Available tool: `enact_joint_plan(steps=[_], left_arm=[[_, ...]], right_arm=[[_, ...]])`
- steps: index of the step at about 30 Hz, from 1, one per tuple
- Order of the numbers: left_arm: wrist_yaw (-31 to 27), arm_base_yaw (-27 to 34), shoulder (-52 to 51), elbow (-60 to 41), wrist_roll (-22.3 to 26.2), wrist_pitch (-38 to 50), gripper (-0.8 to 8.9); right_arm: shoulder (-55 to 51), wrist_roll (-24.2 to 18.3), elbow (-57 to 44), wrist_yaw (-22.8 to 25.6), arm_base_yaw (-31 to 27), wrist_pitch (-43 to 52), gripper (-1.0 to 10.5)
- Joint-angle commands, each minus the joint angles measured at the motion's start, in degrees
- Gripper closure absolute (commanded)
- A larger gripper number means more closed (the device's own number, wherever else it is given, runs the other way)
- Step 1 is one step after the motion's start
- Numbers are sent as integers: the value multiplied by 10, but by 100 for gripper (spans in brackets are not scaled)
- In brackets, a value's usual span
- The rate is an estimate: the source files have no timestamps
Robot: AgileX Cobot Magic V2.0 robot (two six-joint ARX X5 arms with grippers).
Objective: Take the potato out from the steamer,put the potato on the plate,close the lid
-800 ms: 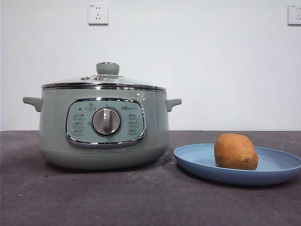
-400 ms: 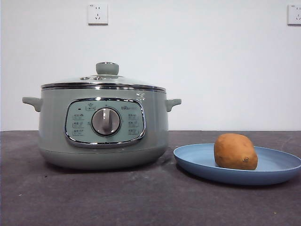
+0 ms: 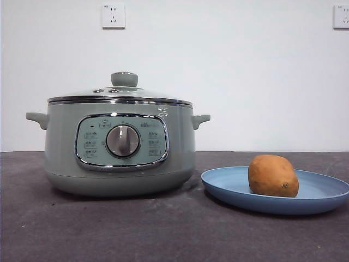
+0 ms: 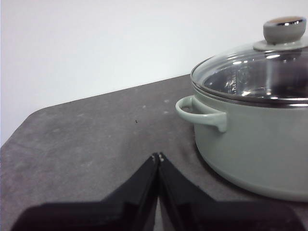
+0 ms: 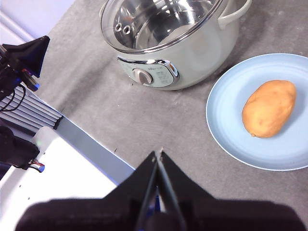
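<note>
Bare grey table (image 3: 163,234) ahead of both pressed-together grippers (image 4: 158,156) (image 5: 158,153) — beyond the right one, the orange-brown oval potato (image 3: 272,176) on the light blue plate (image 3: 327,188); the glass lid (image 3: 120,94) covers the sage-green steamer (image 3: 60,158).

I see small print and icons on the steamer (image 3: 120,147) control panel (image 3: 122,142) around its dial (image 3: 123,141), plus a short brand mark above it, but none of it is sharp enough for me to read.
</note>
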Motion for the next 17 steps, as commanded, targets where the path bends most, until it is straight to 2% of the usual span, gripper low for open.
enact_joint_plan(steps=[1, 12, 17], left_arm=[[-2, 2, -14, -16, -3, -4, 817], [0, 2, -30, -23, -5, -68, 817], [2, 2, -30, -23, -37, -83, 817]], right_arm=[[0, 3, 3, 2, 1, 4, 946], [0, 3, 3, 2, 1, 4, 946], [0, 3, 3, 2, 1, 4, 946]])
